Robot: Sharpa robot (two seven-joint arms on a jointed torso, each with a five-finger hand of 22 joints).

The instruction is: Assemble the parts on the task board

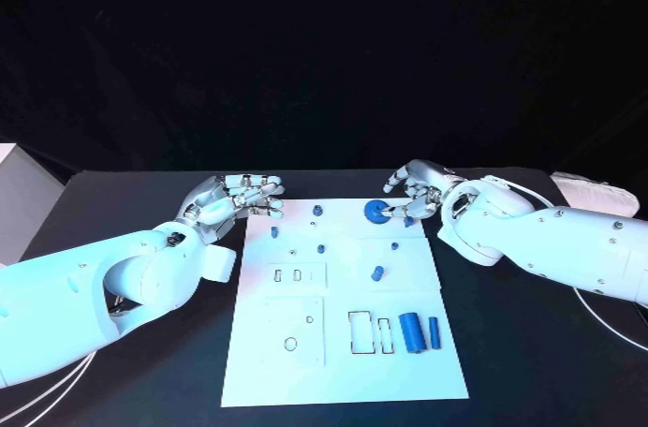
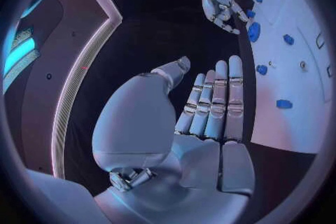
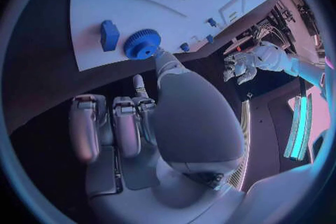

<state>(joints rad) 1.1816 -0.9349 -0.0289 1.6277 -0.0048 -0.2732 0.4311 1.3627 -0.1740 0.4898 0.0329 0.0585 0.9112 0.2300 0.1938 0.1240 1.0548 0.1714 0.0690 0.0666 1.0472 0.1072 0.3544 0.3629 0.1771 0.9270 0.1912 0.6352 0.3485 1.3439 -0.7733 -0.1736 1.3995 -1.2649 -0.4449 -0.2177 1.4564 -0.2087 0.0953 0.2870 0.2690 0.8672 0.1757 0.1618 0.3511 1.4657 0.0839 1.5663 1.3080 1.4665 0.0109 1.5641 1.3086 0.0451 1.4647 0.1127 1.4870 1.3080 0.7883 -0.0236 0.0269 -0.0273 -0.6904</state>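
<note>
The right hand [image 1: 413, 191] covers part of the blue gear [image 1: 376, 212] in the head view, so contact between them cannot be told. The small blue pegs [image 1: 318, 210] on the white board [image 1: 343, 371] are short and stubby.

Task board [image 1: 345, 371]: centre of the worktop [image 1: 540, 371], long side running away from the robot. Gear [image 1: 376, 212]: far right part of the board. Two cylinders [image 1: 412, 332], side by side: near right part. Small block [image 1: 376, 274]: mid-board, right of centre. Left hand [image 1: 238, 199]: beside the far left corner. Right hand [image 1: 416, 191]: at the far right corner, next to the gear.
</note>
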